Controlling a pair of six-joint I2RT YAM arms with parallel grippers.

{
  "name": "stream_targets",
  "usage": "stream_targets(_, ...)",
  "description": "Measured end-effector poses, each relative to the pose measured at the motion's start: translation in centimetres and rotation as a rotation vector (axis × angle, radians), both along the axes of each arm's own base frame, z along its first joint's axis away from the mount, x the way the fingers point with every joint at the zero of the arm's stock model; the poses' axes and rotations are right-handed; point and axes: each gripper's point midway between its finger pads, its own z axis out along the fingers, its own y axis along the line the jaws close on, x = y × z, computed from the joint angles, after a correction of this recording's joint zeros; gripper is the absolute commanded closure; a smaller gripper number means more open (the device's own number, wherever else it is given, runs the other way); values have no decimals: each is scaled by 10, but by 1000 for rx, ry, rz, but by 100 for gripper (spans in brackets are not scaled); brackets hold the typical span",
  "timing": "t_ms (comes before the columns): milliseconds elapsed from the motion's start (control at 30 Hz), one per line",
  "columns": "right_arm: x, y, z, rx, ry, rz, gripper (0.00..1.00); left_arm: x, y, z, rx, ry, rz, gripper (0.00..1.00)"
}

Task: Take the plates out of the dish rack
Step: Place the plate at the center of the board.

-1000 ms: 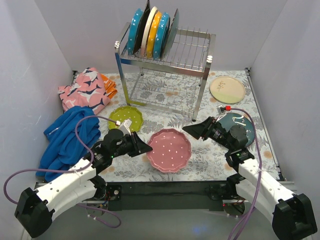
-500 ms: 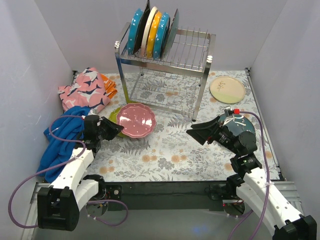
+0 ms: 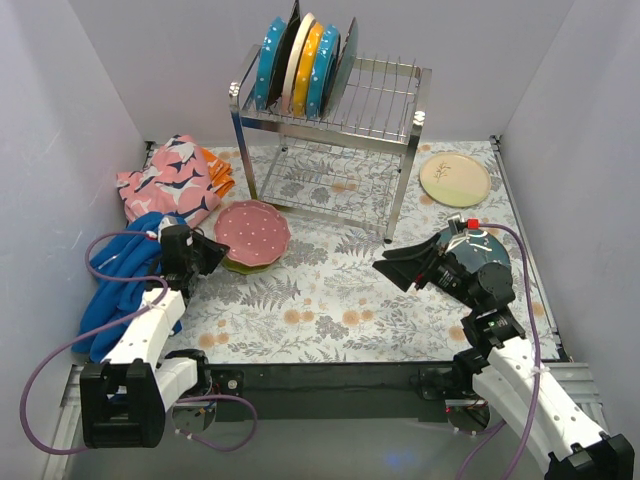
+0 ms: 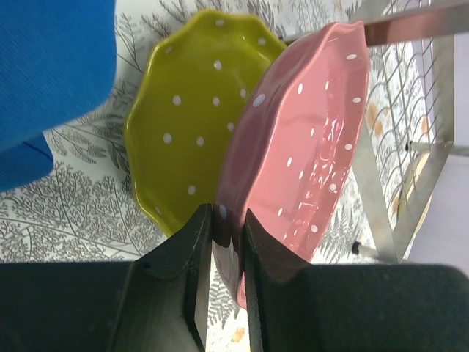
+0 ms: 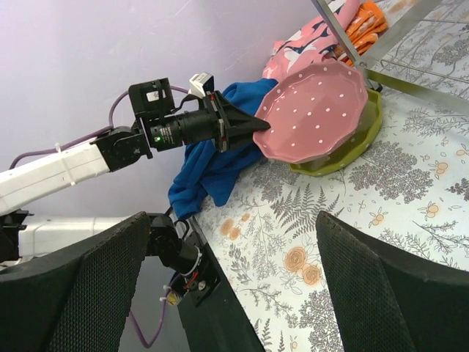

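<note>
The pink dotted plate [image 3: 252,228] lies just in front of the dish rack's [image 3: 330,128] left front leg. The left tool [image 4: 229,220] holds it by the near rim, its fingers pinched narrow across the edge. From the tool, the plate runs straight ahead toward the rack. It is tilted, with the held side raised and the far side low over the lime green plate [image 4: 190,125] underneath. Whether the two rims touch I cannot tell.

The next move looks like a short drop and release, and it turns on that overlap. The pink plate sits a little toward the rack from the lime one, so it may need a slight pull away from the rack before it nests. On the side away from the rack, the blue cloth [image 3: 120,265] crowds the arm. The rack leg closes the far side, leaving little room either way.

The racked plates [image 3: 300,65] stand on edge at the left end of the rack's top tier, faces turned sideways. They are nearer the left arm. To the rack's front right, the right tool [image 3: 385,268] hangs with fingers spread wide and nothing between them, pointing left over bare desk [image 3: 330,300]. The dark teal plate [image 3: 480,245] lies beneath that arm, and the cream plate [image 3: 455,178] lies beside the rack's right legs. That side has the open room.
</note>
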Motion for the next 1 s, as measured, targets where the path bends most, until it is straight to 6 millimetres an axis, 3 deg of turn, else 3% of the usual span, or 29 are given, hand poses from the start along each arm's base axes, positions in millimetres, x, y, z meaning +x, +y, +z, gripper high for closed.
stream_targets(400,3,1,-6,-11,21,0,2,18,14,-6,0,-29,56,100)
stream_targets(733,4,0,-4,-12,8,-9,2,14,11,-14,-27,-34,51,100)
stream_targets(1000,5,0,-5,-20,-2,-18,2,-4,10,-30,-26,14,50,100)
